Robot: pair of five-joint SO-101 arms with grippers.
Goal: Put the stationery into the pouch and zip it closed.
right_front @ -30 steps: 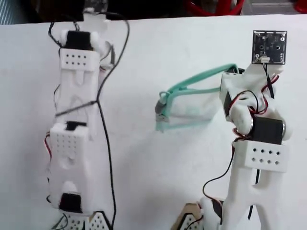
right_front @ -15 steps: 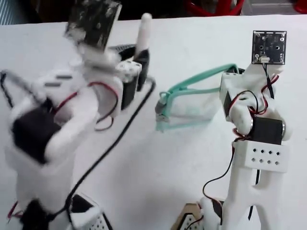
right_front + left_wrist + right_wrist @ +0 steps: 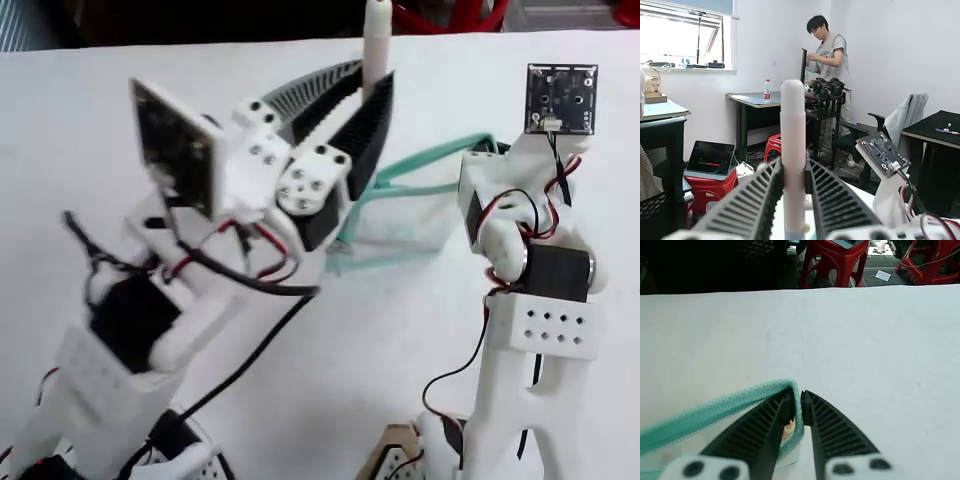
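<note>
A clear pouch (image 3: pixel 405 225) with a teal zipper edge (image 3: pixel 425 158) lies mid-table, its mouth gaping. My right gripper (image 3: pixel 486 150) is shut on the far corner of that edge; in the right wrist view the black jaws (image 3: pixel 796 396) pinch the teal zipper edge (image 3: pixel 715 411). My left gripper (image 3: pixel 372 78) is raised just left of the pouch, shut on a white pen-like stick (image 3: pixel 377 38) that points away past the table's far edge. In the left wrist view the stick (image 3: pixel 793 150) stands upright between the ribbed jaws of the left gripper (image 3: pixel 793 167).
The white table (image 3: pixel 420 330) reaches to a dark far edge, with red stools (image 3: pixel 835 262) beyond it. The left arm's black cable (image 3: pixel 250 340) trails across the near table. A wooden piece (image 3: pixel 392 452) sits at the near edge by the right arm's base.
The left arm has risen from its folded pose at the left and swung toward the pouch, carrying the stick. The right arm and the pouch have not moved.
</note>
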